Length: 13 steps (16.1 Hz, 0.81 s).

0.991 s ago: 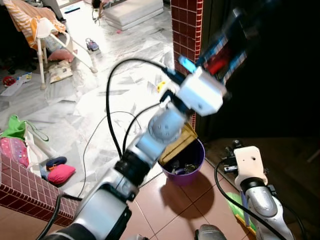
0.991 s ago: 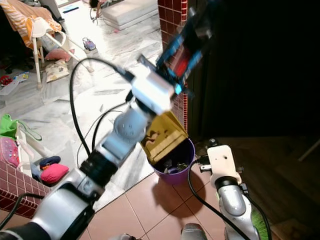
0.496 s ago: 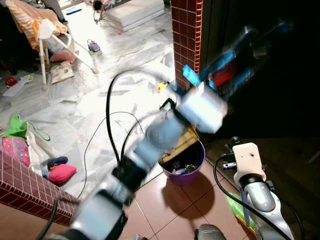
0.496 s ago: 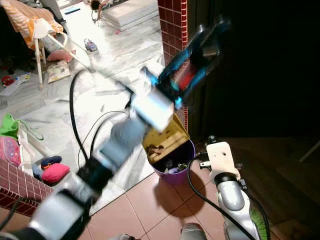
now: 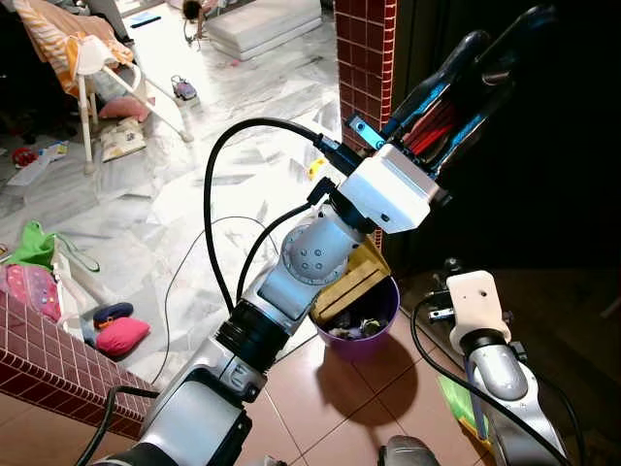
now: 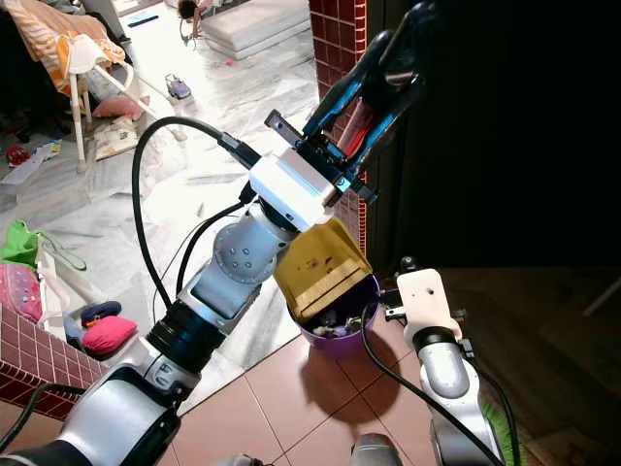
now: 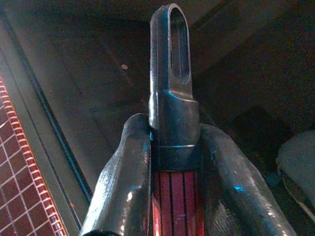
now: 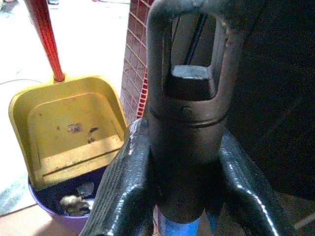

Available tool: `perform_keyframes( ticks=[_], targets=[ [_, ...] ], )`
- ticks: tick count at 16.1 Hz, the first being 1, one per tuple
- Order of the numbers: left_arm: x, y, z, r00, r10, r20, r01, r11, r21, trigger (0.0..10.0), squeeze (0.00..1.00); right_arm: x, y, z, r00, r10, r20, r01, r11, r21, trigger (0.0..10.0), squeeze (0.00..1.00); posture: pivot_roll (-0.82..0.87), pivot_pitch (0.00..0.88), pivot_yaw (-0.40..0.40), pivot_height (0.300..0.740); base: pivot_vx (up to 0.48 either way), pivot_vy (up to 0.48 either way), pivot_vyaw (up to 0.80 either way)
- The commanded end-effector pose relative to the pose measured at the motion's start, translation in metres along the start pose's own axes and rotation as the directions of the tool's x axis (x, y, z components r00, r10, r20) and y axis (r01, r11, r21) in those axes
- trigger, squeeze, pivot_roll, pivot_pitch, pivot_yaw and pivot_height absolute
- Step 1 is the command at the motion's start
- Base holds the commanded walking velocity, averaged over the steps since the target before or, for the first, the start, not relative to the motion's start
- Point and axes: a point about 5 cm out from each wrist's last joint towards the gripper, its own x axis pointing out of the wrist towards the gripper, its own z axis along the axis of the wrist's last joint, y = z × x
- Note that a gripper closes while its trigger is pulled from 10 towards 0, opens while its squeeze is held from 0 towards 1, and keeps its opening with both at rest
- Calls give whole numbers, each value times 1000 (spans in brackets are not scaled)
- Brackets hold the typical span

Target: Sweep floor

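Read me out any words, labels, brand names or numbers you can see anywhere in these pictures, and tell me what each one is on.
No text can be read anywhere.
Yellow dustpan: only dirt specks, no lettering.
Red handle held in the left gripper: plain stripes.
Black handle end in the right gripper: unmarked.
Purple bin: no label visible.
Papers on the marble floor: too small to read.

Yellow dustpan point(image 8: 69, 128), red handle point(image 8: 45, 37); purple bin point(image 5: 374, 335); red-tiled pillar point(image 5: 364, 58); white marble floor point(image 5: 146, 194).
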Motion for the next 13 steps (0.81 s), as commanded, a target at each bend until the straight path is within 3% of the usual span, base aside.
perform_keyframes(
  ticks=[1, 2, 4, 6, 7, 10, 12, 13],
  targets=[
    [15, 28, 6, 995, 99, 8, -99, 994, 36, 10000, 0, 2, 4, -7, 999, 8, -33, -8, 1000, 20, 10000, 0, -239, 0, 171, 740, 0, 0, 0],
    [22, 56, 0, 972, 231, -48, -228, 972, 60, 10000, 0, 3, 4, -6, 1000, 5, -30, -5, 1000, 23, 10000, 0, -234, 0, 168, 740, 0, 0, 0],
    [32, 100, 8, 925, 379, -8, -372, 911, 181, 10000, 0, 4, 5, -6, 1000, 7, -21, -6, 1000, 25, 10000, 0, -212, 0, 151, 740, 0, 0, 0],
    [30, 152, 16, 854, 521, 8, -488, 794, 364, 10000, 0, 8, 9, -6, 999, 29, -19, -28, 999, 22, 10000, 0, -187, 0, 131, 740, 0, 0, 0],
    [23, 166, 13, 823, 568, -30, -508, 757, 412, 10000, 0, 10, 10, -5, 999, 37, -16, -37, 999, 21, 10000, 0, -181, 0, 126, 740, 0, 0, 0],
    [-10, 196, 1, 704, 694, -150, -528, 653, 543, 10000, 0, 18, 13, -2, 999, 53, -8, -53, 998, 29, 10000, 0, -145, 0, 112, 740, 0, 0, 0],
    [-39, 198, -9, 634, 735, -241, -493, 624, 606, 10000, 0, 23, 17, -2, 998, 63, -7, -63, 997, 40, 10000, 0, -121, 0, 106, 740, 0, 0, 0],
    [-68, 187, -22, 545, 757, -361, -505, 640, 580, 10000, 0, 28, 18, 0, 998, 68, -5, -68, 996, 52, 10000, 0, -113, 0, 105, 740, 0, 0, 0]
  ],
)
